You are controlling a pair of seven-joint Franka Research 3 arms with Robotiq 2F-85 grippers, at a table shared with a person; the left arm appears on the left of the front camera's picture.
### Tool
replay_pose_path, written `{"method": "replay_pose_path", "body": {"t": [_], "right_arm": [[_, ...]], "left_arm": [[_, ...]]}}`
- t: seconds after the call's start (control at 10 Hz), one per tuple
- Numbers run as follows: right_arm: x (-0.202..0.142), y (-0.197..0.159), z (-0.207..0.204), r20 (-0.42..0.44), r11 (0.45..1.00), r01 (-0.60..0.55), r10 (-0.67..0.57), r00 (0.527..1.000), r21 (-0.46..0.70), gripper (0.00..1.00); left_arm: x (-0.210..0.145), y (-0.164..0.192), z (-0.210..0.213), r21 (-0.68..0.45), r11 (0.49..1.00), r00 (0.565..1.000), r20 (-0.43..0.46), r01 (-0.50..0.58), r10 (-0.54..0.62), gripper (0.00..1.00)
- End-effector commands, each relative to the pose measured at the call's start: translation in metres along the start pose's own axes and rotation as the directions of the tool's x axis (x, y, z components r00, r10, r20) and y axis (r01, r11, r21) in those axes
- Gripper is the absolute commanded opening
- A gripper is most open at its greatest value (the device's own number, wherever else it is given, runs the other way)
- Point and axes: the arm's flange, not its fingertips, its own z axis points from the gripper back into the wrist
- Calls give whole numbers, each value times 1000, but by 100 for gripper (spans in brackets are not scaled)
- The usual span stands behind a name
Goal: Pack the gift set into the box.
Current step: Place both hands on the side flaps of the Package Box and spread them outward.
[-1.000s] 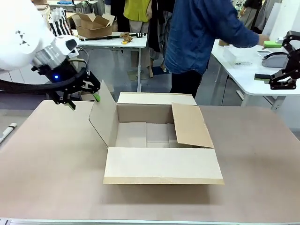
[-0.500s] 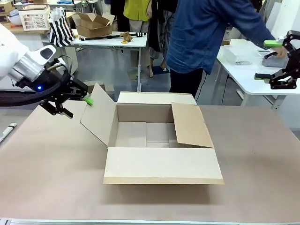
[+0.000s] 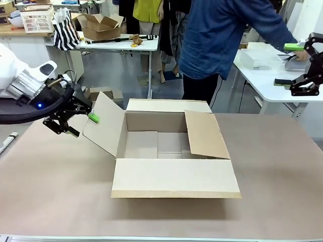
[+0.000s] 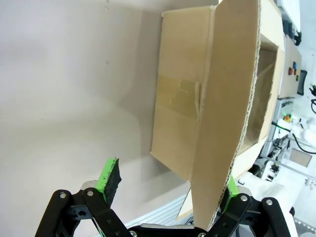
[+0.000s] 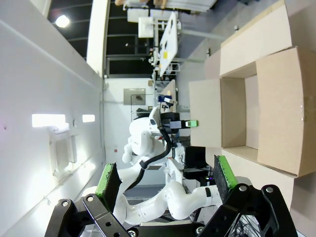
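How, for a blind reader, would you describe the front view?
An open cardboard box sits on a tan table; the open left gripper touches its outward-leaning left flap. The right gripper hangs open at the right edge; a person in blue stands behind.

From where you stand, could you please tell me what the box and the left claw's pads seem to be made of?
The box: brown corrugated cardboard, matte; the fluted layer shows along a flap edge in the left wrist view. The pads of the left claw: bright green, rough-textured, probably rubber or soft plastic.
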Motion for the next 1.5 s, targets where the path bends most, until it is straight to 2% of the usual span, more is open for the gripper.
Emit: {"method": "replay_pose_path", "body": {"t": [0.0,0.1,0.4,0.5,0.6,0.7,0.8,0.9,1.0,1.1,1.2,1.3,1.4], "right_arm": [[0,4,-3,8,1000,17,-18,1000,23,100],[0,4,-3,8,1000,17,-18,1000,23,100],[0,0,0,0,1000,0,0,1000,0,100],[-5,20,-50,-32,965,-46,39,999,-260,100],[-6,21,-105,-94,887,-99,64,994,-452,100],[-6,13,-162,-187,824,-168,76,979,-542,100],[-13,-5,-212,-229,749,-211,81,970,-629,100],[-27,-23,-246,-219,624,-253,133,967,-739,100],[-52,-36,-276,-309,518,-367,199,930,-773,100],[-68,-33,-284,-407,368,-483,269,873,-795,100],[-54,12,-242,-236,441,-353,300,924,-825,100],[-83,-44,-288,-366,536,-435,236,900,-724,100],[-83,-44,-288,-366,536,-435,236,900,-724,100]], "left_arm": [[9,3,-16,-82,996,999,24,-22,24,100],[0,0,0,0,1000,1000,0,0,0,100],[0,0,0,0,1000,1000,0,0,0,100],[0,0,0,0,1000,1000,0,0,0,100],[0,0,0,0,1000,1000,0,0,0,100],[0,0,0,0,1000,1000,0,0,0,100],[0,0,0,0,1000,1000,0,0,0,100],[0,0,0,0,1000,1000,0,0,0,100],[0,0,0,0,1000,1000,0,0,0,100],[0,0,0,0,1000,1000,0,0,0,100],[0,0,0,0,1000,1000,0,0,0,100],[0,0,0,0,1000,1000,0,0,0,100],[0,0,0,0,1000,1000,0,0,0,100]]}}
